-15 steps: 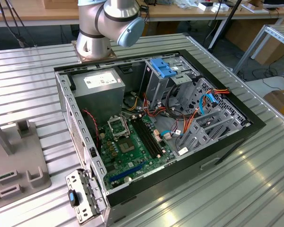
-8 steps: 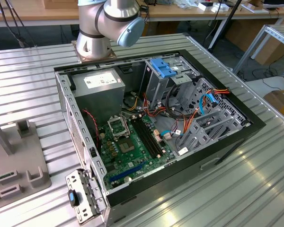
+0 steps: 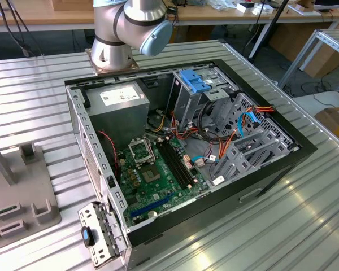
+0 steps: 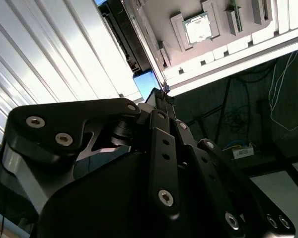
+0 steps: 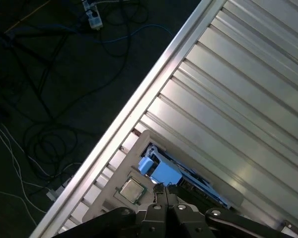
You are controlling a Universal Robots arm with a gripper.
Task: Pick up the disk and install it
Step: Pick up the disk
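**A:** Logging gripper (image 5: pixel 162 190) state. Fingers?

**B:** Holding both fingers (image 5: pixel 160 199) pressed together, tips meeting with no gap, in both wrist views. Not clamping on anything visible.

**A:** Locating the disk (image 5: pixel 164 172)?

**B:** Resting on the grey fixture tray (image 5: pixel 120 171), just beside a square processor chip (image 5: pixel 132 190), close to the edge of the ribbed metal table (image 5: pixel 238 99). Showing its bright blue carrier rail right at the fingertips in the first wrist view. Appearing as a small blue patch (image 4: pixel 148 83) just past the tips in the second wrist view. Overlapping the tips in both pictures, so not managing to tell touching from apart.

**A:** Recording surroundings?

**B:** Noting from the exterior view:
- the arm (image 3: pixel 127 28) standing at the far side of the open computer case (image 3: pixel 254 192)
- the tray lying on the exterior view's left, apart from the case
- inside the case, an upright grey bay (image 3: pixel 186 104) carrying a blue latch (image 3: pixel 195 82) on top

Also noting, from the first wrist view, loose cables (image 5: pixel 49 144) trailing across the dark floor beyond the table edge.
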